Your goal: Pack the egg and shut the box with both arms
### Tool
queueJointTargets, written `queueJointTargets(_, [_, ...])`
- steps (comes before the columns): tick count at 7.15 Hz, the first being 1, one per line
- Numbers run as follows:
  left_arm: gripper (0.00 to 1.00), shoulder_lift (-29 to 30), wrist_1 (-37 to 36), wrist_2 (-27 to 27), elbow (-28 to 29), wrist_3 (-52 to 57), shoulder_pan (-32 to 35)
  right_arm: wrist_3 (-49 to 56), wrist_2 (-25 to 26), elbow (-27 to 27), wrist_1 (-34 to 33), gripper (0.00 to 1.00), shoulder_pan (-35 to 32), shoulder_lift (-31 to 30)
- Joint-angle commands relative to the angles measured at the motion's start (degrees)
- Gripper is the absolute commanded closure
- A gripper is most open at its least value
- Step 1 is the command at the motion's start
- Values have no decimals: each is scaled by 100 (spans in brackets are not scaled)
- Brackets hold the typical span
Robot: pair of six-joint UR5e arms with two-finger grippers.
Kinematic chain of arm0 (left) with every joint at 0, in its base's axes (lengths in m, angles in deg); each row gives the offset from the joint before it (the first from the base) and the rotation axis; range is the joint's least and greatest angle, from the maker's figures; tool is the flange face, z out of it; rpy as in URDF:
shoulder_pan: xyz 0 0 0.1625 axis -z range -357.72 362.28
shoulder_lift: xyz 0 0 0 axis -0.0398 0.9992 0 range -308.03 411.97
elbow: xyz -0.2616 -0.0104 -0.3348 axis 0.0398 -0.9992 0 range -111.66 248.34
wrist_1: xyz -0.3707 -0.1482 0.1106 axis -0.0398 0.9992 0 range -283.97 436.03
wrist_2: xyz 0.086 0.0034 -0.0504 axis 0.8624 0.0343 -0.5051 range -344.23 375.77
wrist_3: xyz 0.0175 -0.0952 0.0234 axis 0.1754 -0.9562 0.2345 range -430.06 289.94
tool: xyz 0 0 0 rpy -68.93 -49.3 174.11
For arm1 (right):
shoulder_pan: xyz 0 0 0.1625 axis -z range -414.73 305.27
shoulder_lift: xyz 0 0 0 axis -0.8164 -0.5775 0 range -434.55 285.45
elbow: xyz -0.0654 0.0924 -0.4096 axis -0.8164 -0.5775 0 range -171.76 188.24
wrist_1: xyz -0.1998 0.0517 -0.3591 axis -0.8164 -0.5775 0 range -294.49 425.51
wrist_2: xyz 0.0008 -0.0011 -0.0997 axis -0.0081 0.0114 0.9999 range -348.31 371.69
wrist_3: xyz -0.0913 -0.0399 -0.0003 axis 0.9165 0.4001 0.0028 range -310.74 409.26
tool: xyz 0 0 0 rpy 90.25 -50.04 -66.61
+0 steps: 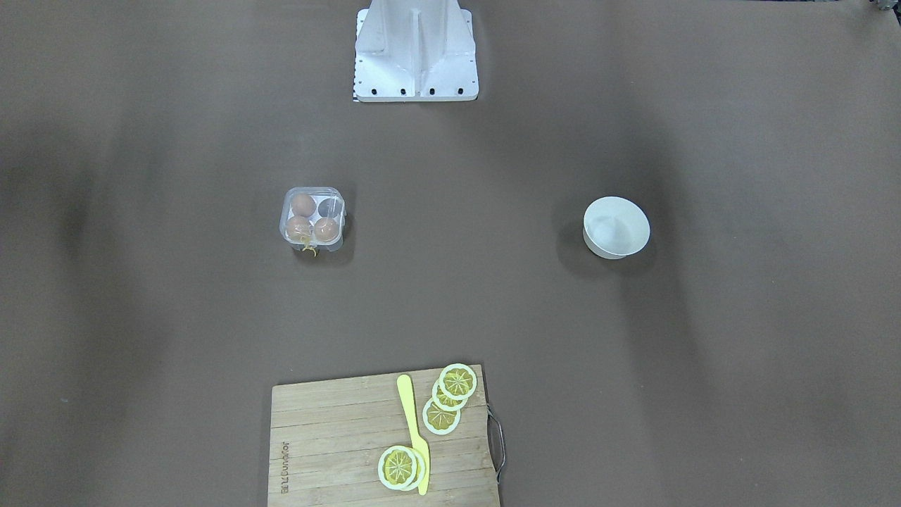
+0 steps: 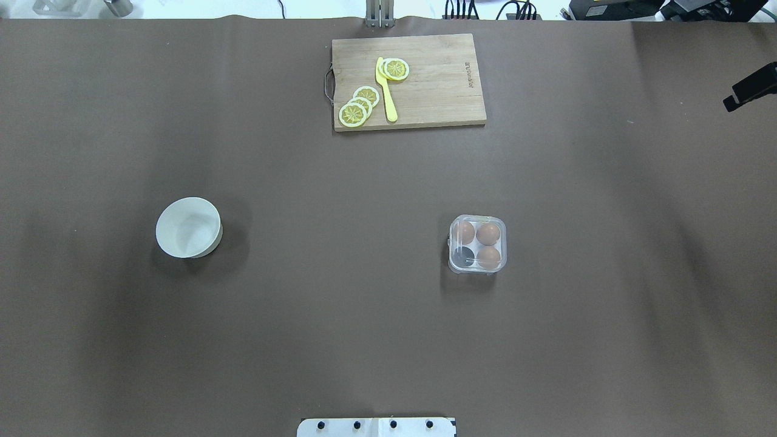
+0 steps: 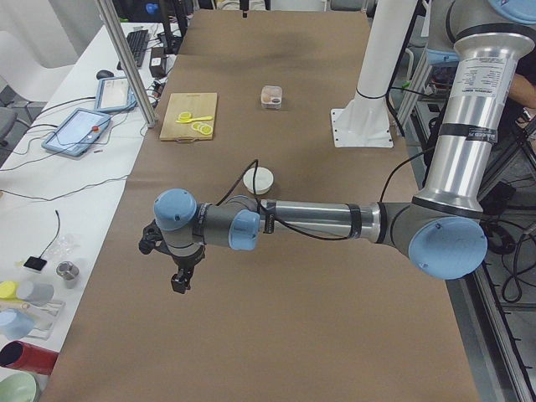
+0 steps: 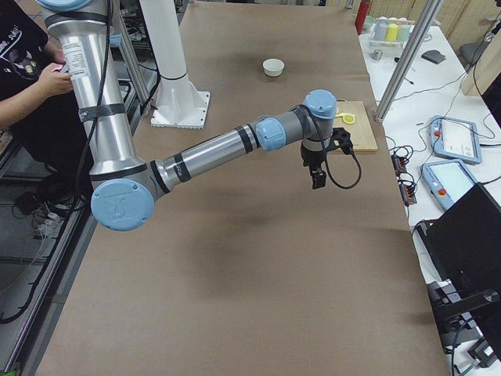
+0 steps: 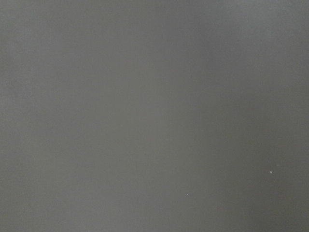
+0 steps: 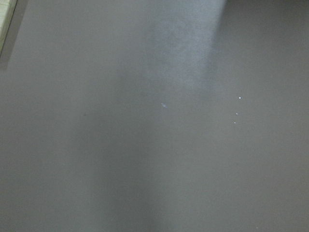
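The box [image 2: 478, 244] is a small four-cell carton on the brown table, on my right side. It also shows in the front view [image 1: 313, 218] and far off in the left side view [image 3: 270, 96]. Three orange-brown eggs [image 2: 488, 233] sit in its cells, and one cell [image 2: 466, 254] is dark and empty. The clear lid seems to lie over the tray. A yellow string [image 1: 308, 246] hangs at its edge. My left gripper [image 3: 178, 283] hangs above the table's left end. My right gripper [image 4: 318, 182] hangs above the right end. I cannot tell whether either is open or shut.
A white bowl [image 2: 189, 227] stands on my left side. A wooden cutting board [image 2: 425, 91] at the far edge carries lemon slices [image 2: 358, 106] and a yellow knife [image 2: 386, 91]. The white base bracket [image 1: 417, 53] is at my edge. A black part [image 2: 749, 88] pokes in at the overhead's right edge.
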Motion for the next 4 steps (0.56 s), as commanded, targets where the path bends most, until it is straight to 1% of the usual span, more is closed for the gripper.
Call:
queueJointTargets(1, [2,-4,-15,30,5,3,-1,3,28,-65,-25,0,-269,-195])
queueJointTargets(4, [2,-39,19,30,14,3,7,21,19,-222,-26,0,-305,-441])
